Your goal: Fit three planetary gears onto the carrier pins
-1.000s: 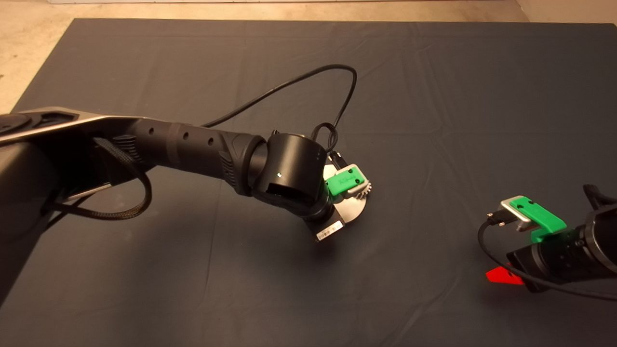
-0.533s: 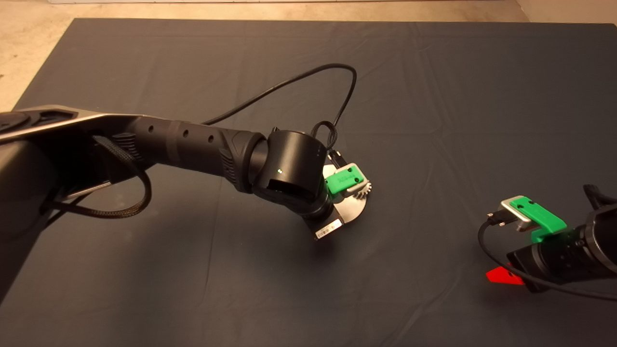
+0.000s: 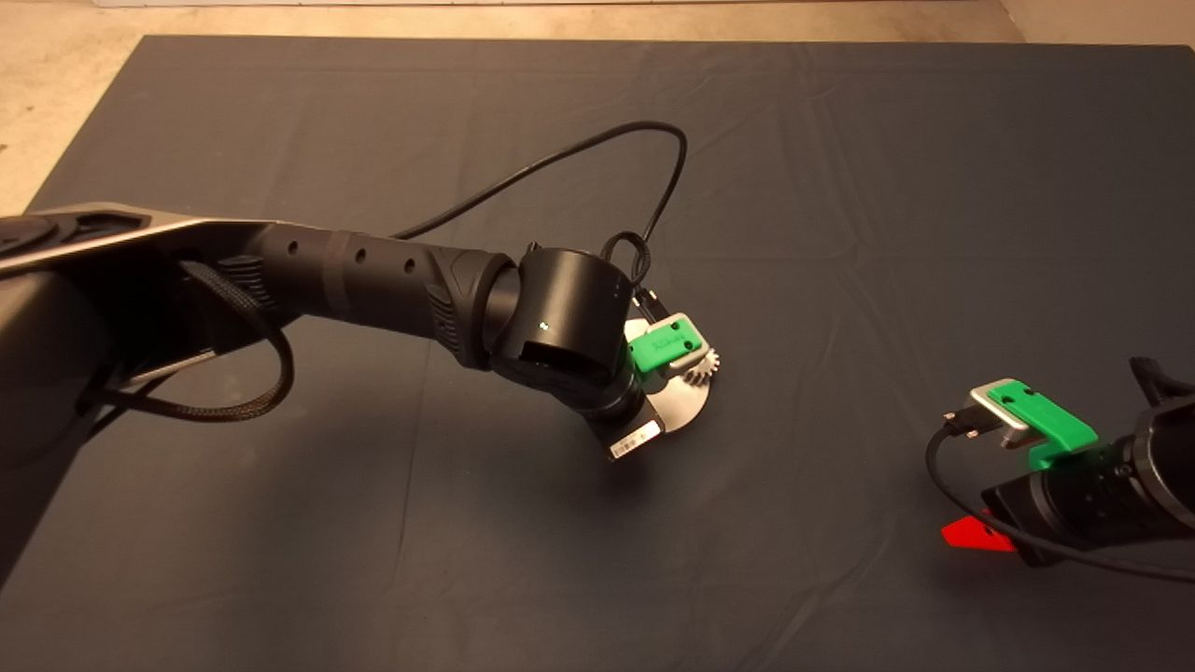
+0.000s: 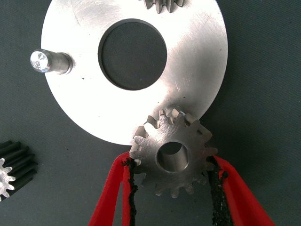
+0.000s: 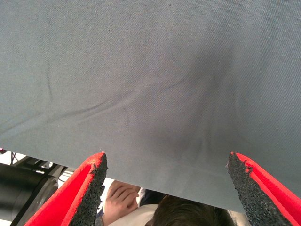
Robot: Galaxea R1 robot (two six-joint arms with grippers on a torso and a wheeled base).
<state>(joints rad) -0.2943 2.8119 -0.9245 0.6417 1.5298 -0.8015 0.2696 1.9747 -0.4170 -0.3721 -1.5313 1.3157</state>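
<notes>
Between the left hand's [image 4: 171, 181] two red fingers [image 4: 110, 193] a gear [image 4: 174, 157] is clenched by its toothed rim, bore facing the wrist camera and its axis running roughly straight down toward the disc [image 4: 197, 61]. Just ahead of this hand, touching the gear's far teeth, a pin [image 4: 175, 112] peeks out at the disc's near edge; the bore sits a little short of that pin, so the coming move, as I judge it, turns on sliding the gear forward until bore and pin line up, then lowering it. Farther ahead and off to one side stands a second pin [image 4: 47, 61], bare, and beyond the disc's large centre hole the teeth of another gear [image 4: 162, 4] show at the far rim, apparently already seated, though its pin is hidden. A third gear [image 4: 11, 169] stands upright on the mat [image 3: 840, 187] beside the hand, apart from the disc. From the head view the left arm reaches over the middle of the desk, covering most of the disc [image 3: 686, 406], and is plainly the nearer arm. A white sticker [image 3: 635, 439] on its wrist carries print too small to read; embossed marks on the green gripper body are likewise illegible. Well off to the right, the right hand [image 5: 167, 181] waits low at the desk's edge, fingers partly open and grasping nothing; a person shows beyond the mat there.
</notes>
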